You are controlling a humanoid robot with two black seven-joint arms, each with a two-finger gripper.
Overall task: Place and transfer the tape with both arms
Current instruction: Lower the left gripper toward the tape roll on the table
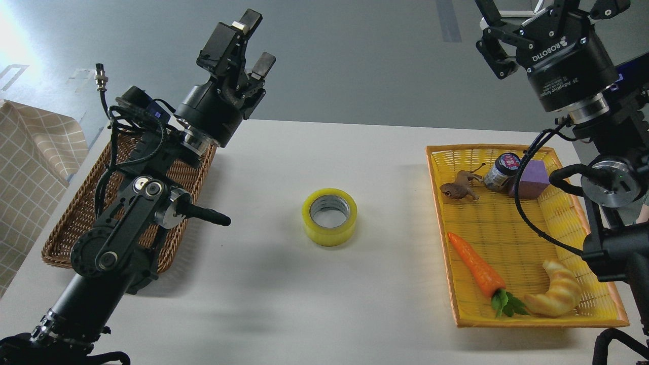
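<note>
Head view, looking down on a wide white worktop (284,314), matte and bare across the middle, grey floor beyond its far edge. Brown wicker basket (66,238) directly beneath the left arm, checked cloth (35,152) further out to that side. Yellow tray (507,223) below and just inboard of the right tool (537,20), carrying a purple block (532,177), small jar (502,171), toy animal (459,188), carrot (474,263) and croissant (557,294). Left tool (256,43) raised off the surface, fingers parted, nothing between them. Right tool held high near the frame's top, fingers spread, likewise empty. The tape (329,216) flat on the worktop, hole upward, below and to the right of the left tool, well apart from it, and below and left of the right tool, roughly midway between basket and tray. Probably light and fairly stiff, with a rigid cardboard core; outer film likely smooth and somewhat slippery, unlikely to be fragile. Best hold judged to be across one wall of the ring, one finger down the hole and one outside, or across the full outer width if the opening allows. Plenty of free surface all round the roll, so approach from above looks unobstructed; handover space between the two tools also appears open.
</note>
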